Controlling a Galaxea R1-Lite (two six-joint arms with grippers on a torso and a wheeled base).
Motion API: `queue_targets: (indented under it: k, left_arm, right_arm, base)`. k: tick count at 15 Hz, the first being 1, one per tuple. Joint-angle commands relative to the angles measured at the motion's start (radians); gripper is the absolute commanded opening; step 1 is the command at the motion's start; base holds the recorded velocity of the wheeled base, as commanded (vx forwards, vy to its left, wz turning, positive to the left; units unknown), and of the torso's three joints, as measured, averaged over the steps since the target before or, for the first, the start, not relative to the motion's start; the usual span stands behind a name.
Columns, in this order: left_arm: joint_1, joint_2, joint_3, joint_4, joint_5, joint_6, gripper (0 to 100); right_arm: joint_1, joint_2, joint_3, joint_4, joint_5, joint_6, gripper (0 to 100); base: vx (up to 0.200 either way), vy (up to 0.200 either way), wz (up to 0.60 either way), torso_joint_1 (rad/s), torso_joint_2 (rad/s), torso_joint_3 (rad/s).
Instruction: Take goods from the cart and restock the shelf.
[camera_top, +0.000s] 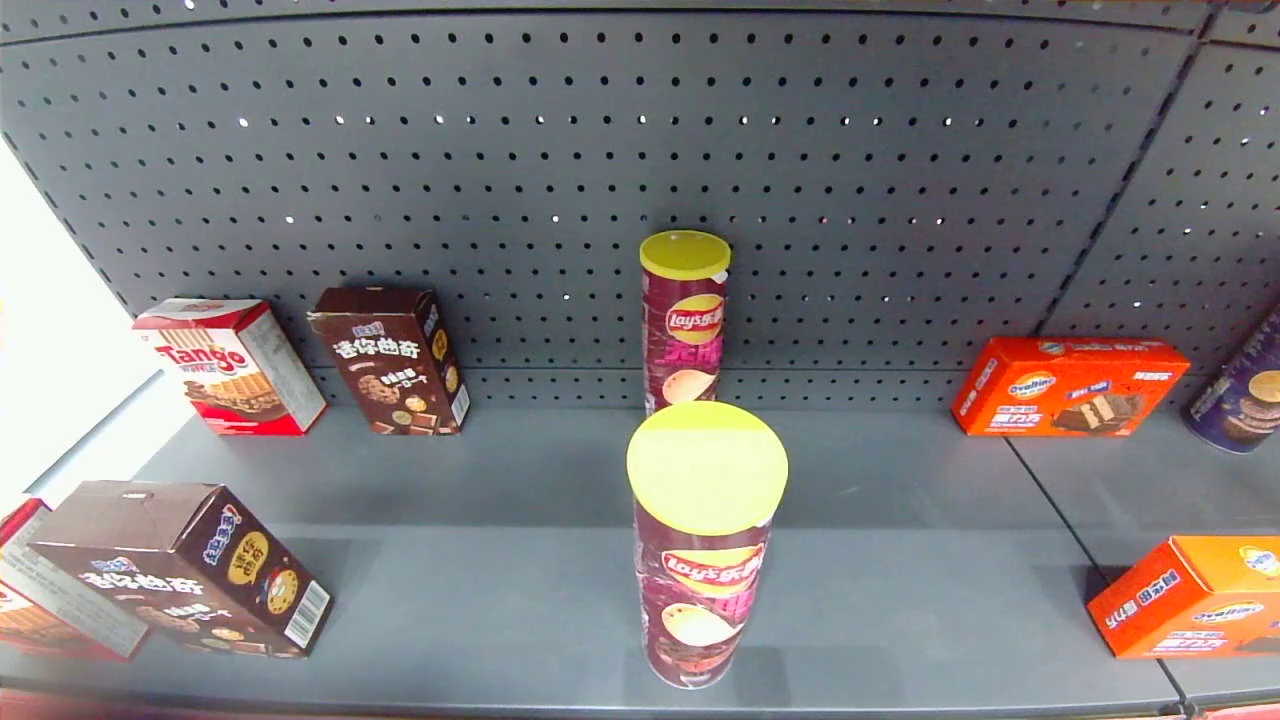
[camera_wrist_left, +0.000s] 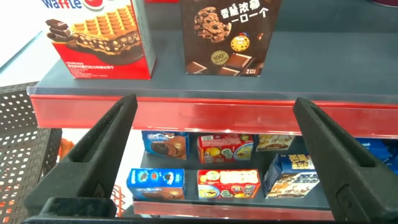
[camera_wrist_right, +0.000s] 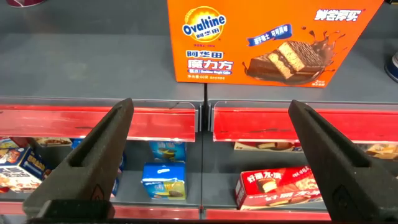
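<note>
Head view looks down on a grey metal shelf (camera_top: 900, 560), matte and smooth, with a perforated pegboard back (camera_top: 500, 150). Two tall chip cans stand upright in the middle, one behind the other. The front can (camera_top: 705, 560) is near the shelf's front edge and the rear can (camera_top: 685, 320) is against the back. Both are glossy cylinders with flat yellow lids. Shiny cardboard boxes stand well apart on either side: a brown biscuit box (camera_top: 190, 570) on the left and an orange box (camera_top: 1190, 595) on the right.

Each wrist view shows its claw level with the shelf's red price strip (camera_wrist_left: 186, 118). The left claw (camera_wrist_left: 214, 104) is spread wide and empty, and so is the right claw (camera_wrist_right: 210, 107). Their fingers are dark, wedge-shaped and matte.

The front can looks like the main risk. It is tall and narrow with a slick surface, and a nudge from an arm placing new goods could likely tip it and send it rolling off the edge. A rising claw might also catch the protruding price strip.
</note>
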Motion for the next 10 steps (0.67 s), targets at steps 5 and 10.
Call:
queue_targets:
  k: [5,10]
  left_arm:
    - [0.0,0.001,0.0,0.0,0.0,0.0,100]
    - [0.0,0.001,0.0,0.0,0.0,0.0,100]
  right_arm:
    - [0.0,0.002,-0.001,0.0,0.001,-0.002,100]
    - [0.0,0.002,-0.001,0.0,0.001,0.002,100]
  base:
    - [0.0,0.0,0.0,0.0,0.0,0.0]
    - [0.0,0.0,0.0,0.0,0.0,0.0]
